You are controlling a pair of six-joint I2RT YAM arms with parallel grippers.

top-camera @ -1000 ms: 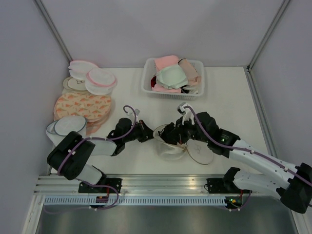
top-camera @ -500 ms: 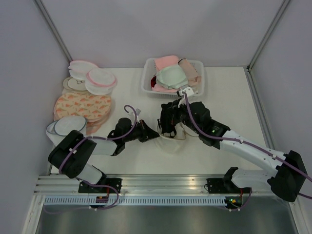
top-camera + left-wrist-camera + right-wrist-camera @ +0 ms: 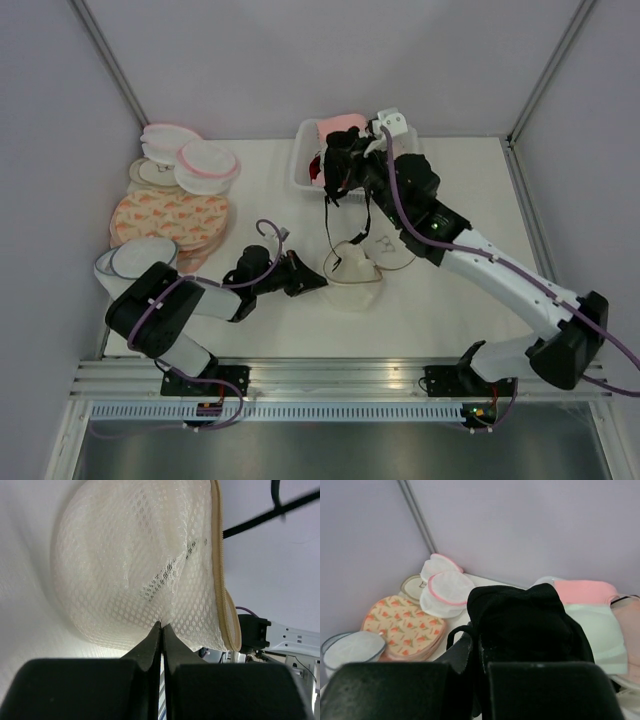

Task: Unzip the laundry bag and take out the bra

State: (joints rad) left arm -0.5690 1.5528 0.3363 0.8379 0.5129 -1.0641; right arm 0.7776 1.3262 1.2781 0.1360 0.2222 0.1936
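The laundry bag [image 3: 352, 282], a small white mesh pouch with a tan rim, lies open on the table centre; its cream lid [image 3: 382, 248] is flipped to the right. It fills the left wrist view [image 3: 145, 565]. My left gripper [image 3: 318, 282] is shut on the bag's mesh wall at its left side, also seen in the left wrist view [image 3: 161, 626]. My right gripper [image 3: 340, 172] is shut on the black bra [image 3: 338, 165] and holds it high over the basket's left end, thin straps [image 3: 362, 215] hanging down. The bra is in the middle of the right wrist view [image 3: 525, 625].
A white basket [image 3: 303, 172] with pink, cream and pale green bras stands at the back centre. Pink-rimmed white discs [image 3: 205, 165], a flat peach-patterned pouch [image 3: 168, 218] and a dark-rimmed white mesh tub [image 3: 135, 262] lie along the left side.
My right gripper has pulled the black bra out of the bag and lifted it up and back toward the basket. The left gripper has kept its hold on the bag.
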